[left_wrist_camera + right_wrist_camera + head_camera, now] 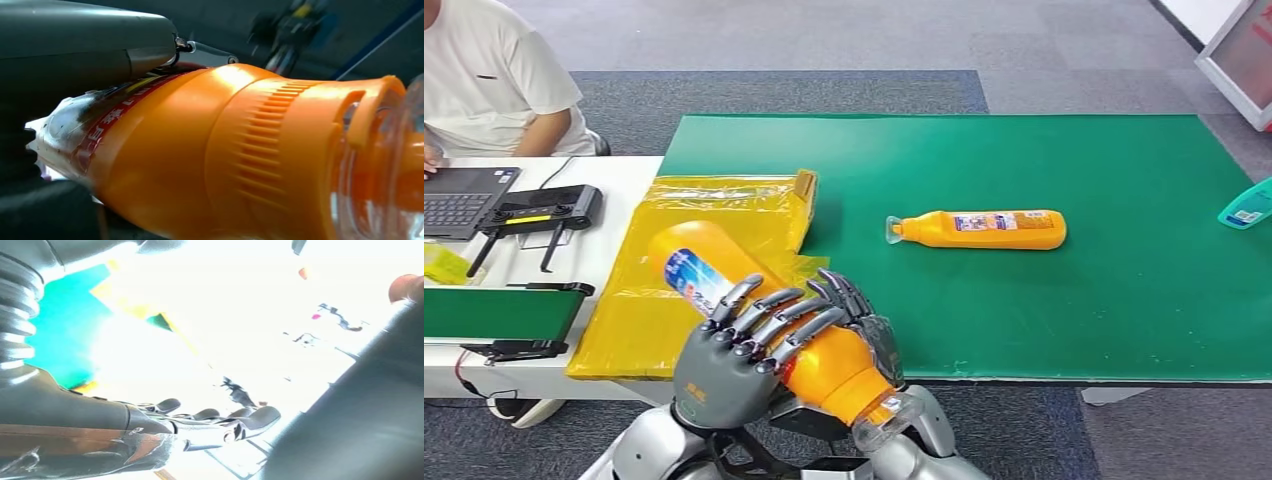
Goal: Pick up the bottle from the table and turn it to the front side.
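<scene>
Already lifted off the tabletop (1124, 300), the orange bottle (724, 270) lies slantwise in one robot hand, clear cap toward the robot; the left robot hand (734, 355) clasps it.

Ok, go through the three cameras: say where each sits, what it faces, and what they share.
Head view: high on the body, looking down at the green table; the left robot hand holds the bottle.
Left wrist view: behind the left robot hand, close on the bottle's cap end.
Right wrist view: behind the right robot hand, glare-washed.
Shared: bottle, table.
</scene>
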